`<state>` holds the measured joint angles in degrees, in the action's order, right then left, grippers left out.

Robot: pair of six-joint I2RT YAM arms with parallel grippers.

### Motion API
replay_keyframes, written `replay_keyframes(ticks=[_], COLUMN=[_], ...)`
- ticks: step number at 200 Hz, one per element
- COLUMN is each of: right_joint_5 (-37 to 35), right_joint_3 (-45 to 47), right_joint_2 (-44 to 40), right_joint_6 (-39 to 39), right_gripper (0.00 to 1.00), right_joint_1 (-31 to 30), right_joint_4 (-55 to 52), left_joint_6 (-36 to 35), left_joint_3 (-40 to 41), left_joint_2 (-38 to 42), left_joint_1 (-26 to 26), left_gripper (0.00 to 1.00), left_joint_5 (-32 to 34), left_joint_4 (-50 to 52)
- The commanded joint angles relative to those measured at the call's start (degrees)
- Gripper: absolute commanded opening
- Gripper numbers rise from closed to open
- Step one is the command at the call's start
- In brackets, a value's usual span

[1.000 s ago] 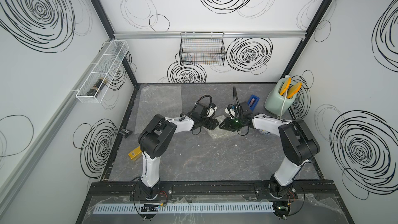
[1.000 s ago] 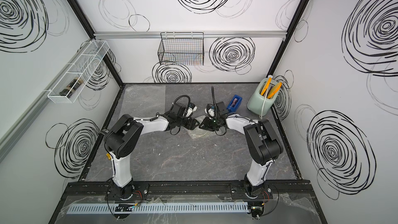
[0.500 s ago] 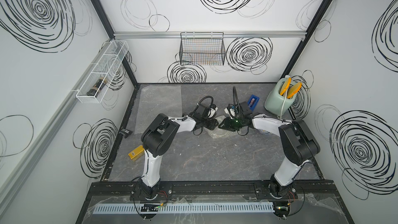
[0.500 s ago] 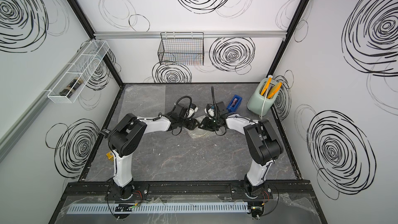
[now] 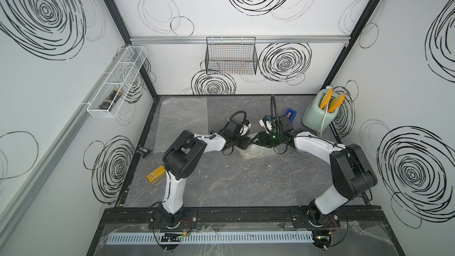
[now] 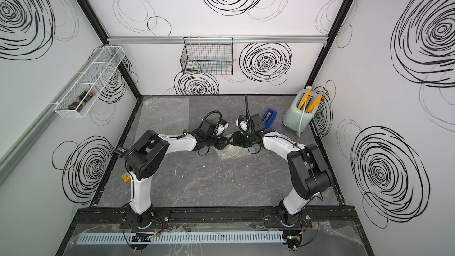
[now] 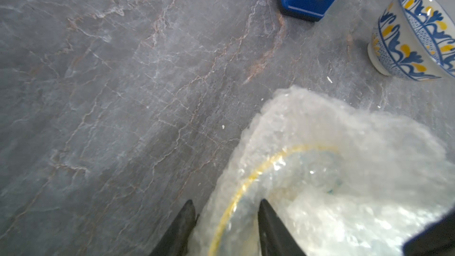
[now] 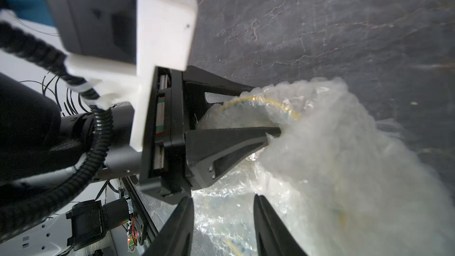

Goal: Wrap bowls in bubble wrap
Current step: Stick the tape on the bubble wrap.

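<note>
The left end effector sits over the bowl rim; I cannot tell if it grips. The right end effector is open. Push the wrap inside slowly, keeping the bowl steady.

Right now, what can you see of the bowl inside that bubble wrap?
The bowl sits upright on the table, bundled in crumpled clear bubble wrap. Only its yellow rim and pale inside with faint teal marks show through the film. The left jaws straddle the wrapped rim, one finger inside, one outside.

glossy crinkled plastic bubble wrap; glazed ceramic bowl; matt, seemingly stone tabletop.
</note>
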<state>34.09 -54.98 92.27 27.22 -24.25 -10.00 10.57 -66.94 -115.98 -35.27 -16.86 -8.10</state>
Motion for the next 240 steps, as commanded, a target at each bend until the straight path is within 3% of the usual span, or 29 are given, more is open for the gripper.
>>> replay_keyframes(ticks=[1, 113, 161, 240], right_joint_5=[-1.0, -3.0, 0.4, -6.7], right_joint_3=[1.2, 4.2, 1.7, 3.8], right_joint_2=[-2.3, -12.0, -4.0, 5.9], right_joint_6=[0.0, 1.2, 6.0, 6.8], right_gripper=[0.46, 0.42, 0.20, 0.09], right_joint_1=[0.3, -1.2, -3.1, -0.1], right_joint_4=[-1.8, -3.2, 4.3, 4.6], left_joint_6=[0.1, 0.2, 0.2, 0.2], left_joint_3=[0.2, 0.4, 0.7, 1.3], left_joint_2=[-0.5, 0.5, 0.8, 1.2], left_joint_1=[-0.2, -0.5, -0.6, -0.5], left_gripper=[0.44, 0.44, 0.44, 0.44], left_joint_5=[1.0, 1.4, 1.6, 2.1], left_joint_4=[-0.7, -0.7, -0.7, -1.1])
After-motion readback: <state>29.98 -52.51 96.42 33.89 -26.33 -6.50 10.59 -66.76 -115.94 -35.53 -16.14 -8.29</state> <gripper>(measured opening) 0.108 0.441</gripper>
